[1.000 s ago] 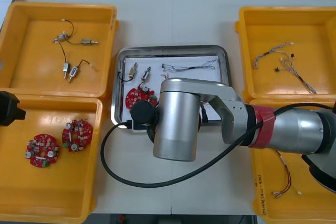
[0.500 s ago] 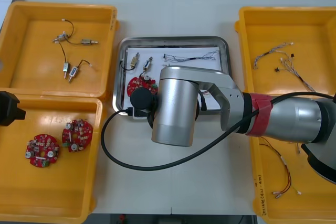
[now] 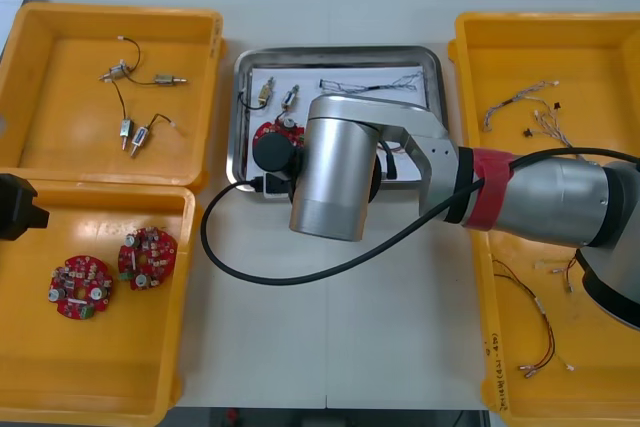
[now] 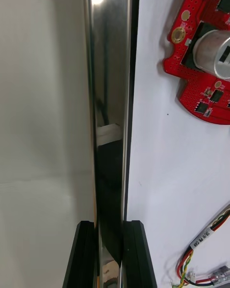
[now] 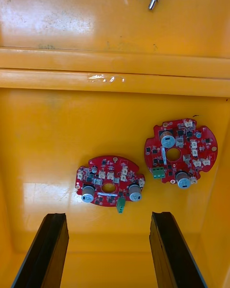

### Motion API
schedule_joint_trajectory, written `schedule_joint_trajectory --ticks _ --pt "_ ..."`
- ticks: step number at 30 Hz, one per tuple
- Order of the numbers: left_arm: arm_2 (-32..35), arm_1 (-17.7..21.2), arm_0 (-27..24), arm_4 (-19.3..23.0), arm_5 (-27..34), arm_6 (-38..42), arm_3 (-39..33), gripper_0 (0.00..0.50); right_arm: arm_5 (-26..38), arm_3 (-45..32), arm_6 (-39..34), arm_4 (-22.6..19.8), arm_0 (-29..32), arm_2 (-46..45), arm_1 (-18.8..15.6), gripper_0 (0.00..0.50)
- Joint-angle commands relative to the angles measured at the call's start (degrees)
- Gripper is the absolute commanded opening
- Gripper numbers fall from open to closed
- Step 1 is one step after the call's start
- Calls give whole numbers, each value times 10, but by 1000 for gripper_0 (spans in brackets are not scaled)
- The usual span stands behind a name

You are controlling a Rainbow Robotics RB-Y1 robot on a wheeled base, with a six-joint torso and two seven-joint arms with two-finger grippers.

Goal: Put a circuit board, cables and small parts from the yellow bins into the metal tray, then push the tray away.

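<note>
Centrally on pale bench (image 3: 330, 347), grips metal tray (image 3: 340, 51) rim with right end effector (image 4: 109, 225), hiding near edge; holds left end effector (image 5: 109, 216) spread.

"What's the right arm (image 3: 335, 182) like?"

"Fat silver cylinders, a red band (image 3: 486, 202) behind the wrist, a black cable (image 3: 204, 232) looping off it. Left tool (image 5: 108, 214) and right tool (image 4: 109, 222): flat black fingers (image 5: 52, 249)."

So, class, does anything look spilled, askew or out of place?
Nothing stands out. The board, cables and small parts lie inside the tray; the right gripper clamps its rim; the left gripper hangs open over a bin.
</note>
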Motion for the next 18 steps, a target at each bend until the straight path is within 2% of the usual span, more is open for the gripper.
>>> schedule_joint_trajectory --ticks 1,4,9,18 --pt "21 24 0 -1 -1 -50 -16 500 -10 17 24 -6 -40 8 5 0" --pt "21 24 0 -1 -1 -50 -16 500 -14 27 29 -10 -48 8 6 0" --pt "21 24 0 -1 -1 -50 -16 500 -24 60 39 -41 -73 8 12 0" --pt "21 24 0 -1 -1 -50 -16 500 -30 101 53 -42 -100 8 33 0"
